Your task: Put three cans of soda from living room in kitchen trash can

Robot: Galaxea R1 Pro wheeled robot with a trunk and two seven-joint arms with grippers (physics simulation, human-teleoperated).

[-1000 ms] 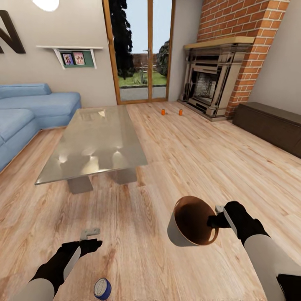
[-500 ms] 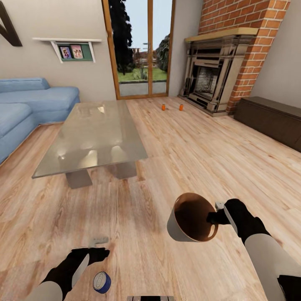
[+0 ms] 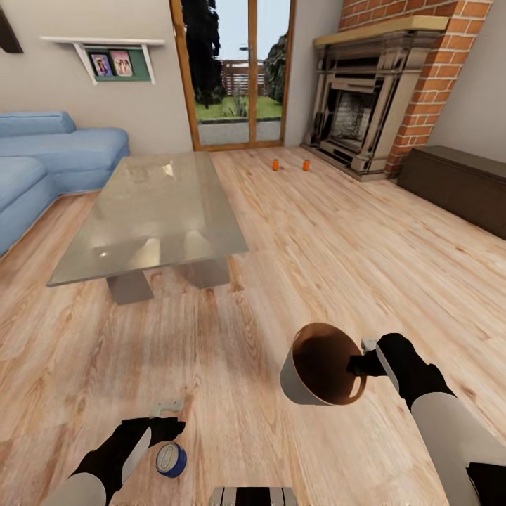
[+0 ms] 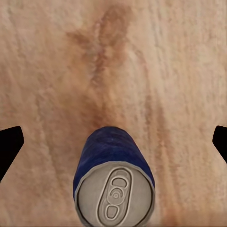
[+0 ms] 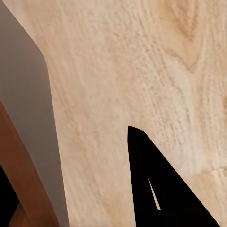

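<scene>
Two orange cans of soda (image 3: 275, 164) (image 3: 306, 165) stand on the wood floor far ahead, in front of the brick fireplace (image 3: 358, 116). The tash can (image 3: 299, 383), grey outside and brown inside, hangs tilted above the floor at the lower right. My right gripper (image 3: 360, 364) is shut on its rim; the right wrist view shows its grey wall (image 5: 28, 109) beside a black finger (image 5: 161, 189). My left gripper (image 3: 169, 416) is open low over the floor, its fingertips (image 4: 9, 146) spread wide, just above a blue can (image 4: 113, 184) standing upright.
A glass coffee table (image 3: 151, 211) stands ahead to the left, with a blue sofa (image 3: 49, 158) behind it. A long dark bench (image 3: 457, 186) lines the right wall. Glass doors (image 3: 235, 70) are at the back. Open floor runs between the table and the bench.
The whole picture has shifted upward, so the camera has moved. My left gripper has come closer to the blue can on the floor. The right gripper still holds the tash can as before.
</scene>
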